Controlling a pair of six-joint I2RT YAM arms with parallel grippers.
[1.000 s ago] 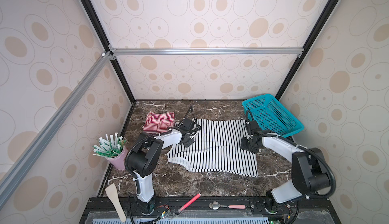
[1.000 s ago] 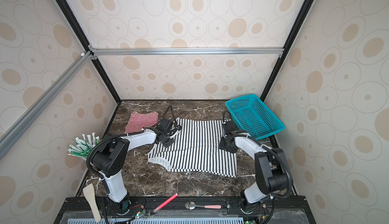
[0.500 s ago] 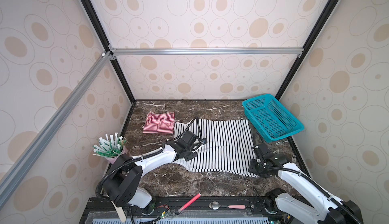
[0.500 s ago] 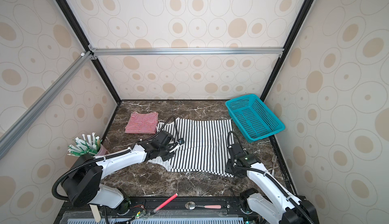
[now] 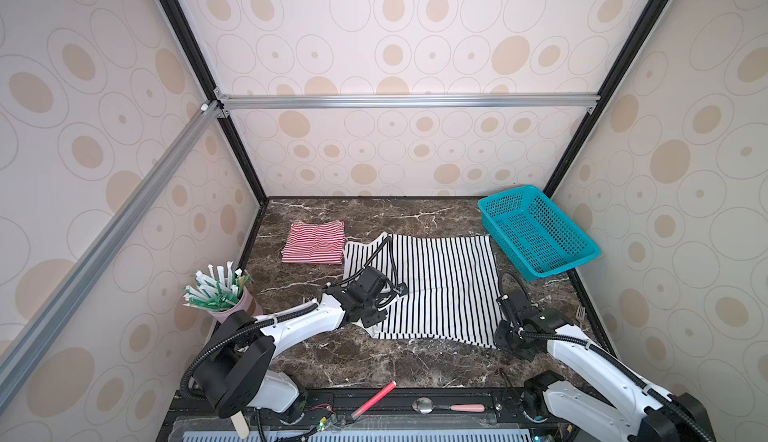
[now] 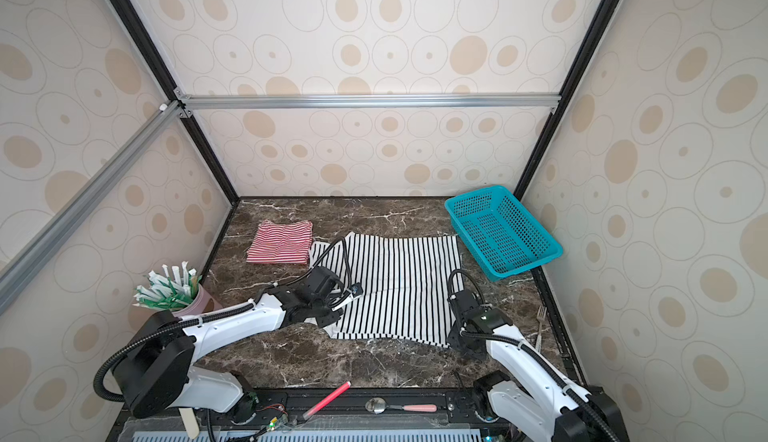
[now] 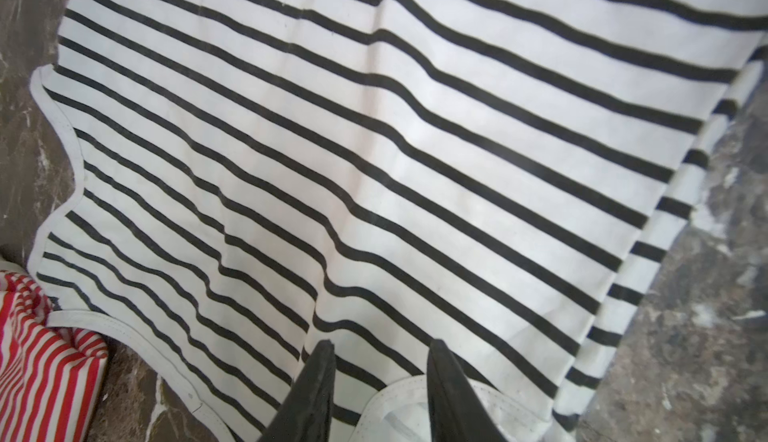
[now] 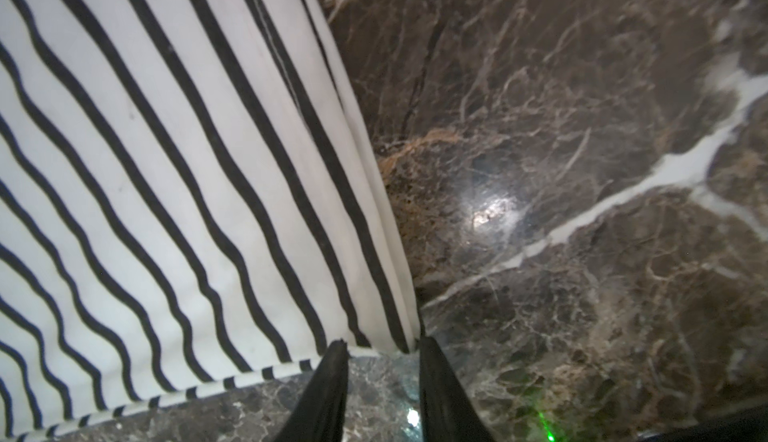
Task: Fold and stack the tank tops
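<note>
The black-and-white striped tank top (image 5: pixel 440 286) (image 6: pixel 399 290) lies spread flat on the middle of the marble table. The red-and-white tank top (image 5: pixel 313 242) (image 6: pixel 280 242) sits folded at the back left, touching the spread top's edge. My left gripper (image 5: pixel 376 321) (image 7: pixel 380 352) is low over the striped top's near left part, open, with a white-trimmed edge (image 7: pixel 399 402) under its fingers. My right gripper (image 5: pixel 500 338) (image 8: pixel 380 346) is at the top's near right corner (image 8: pixel 386 336), open, with bare marble between its fingers.
A teal mesh basket (image 5: pixel 536 228) stands at the back right. A pink cup of wrapped straws (image 5: pixel 220 290) stands at the left edge. A fork (image 5: pixel 579 315) lies by the right edge. On the front rail lie a red stick (image 5: pixel 372 398) and a spoon (image 5: pixel 449 407).
Both grippers came from about halfway back on the striped top to its near edge, the left to the near left and the right to the near right corner. The right jaws have narrowed.
</note>
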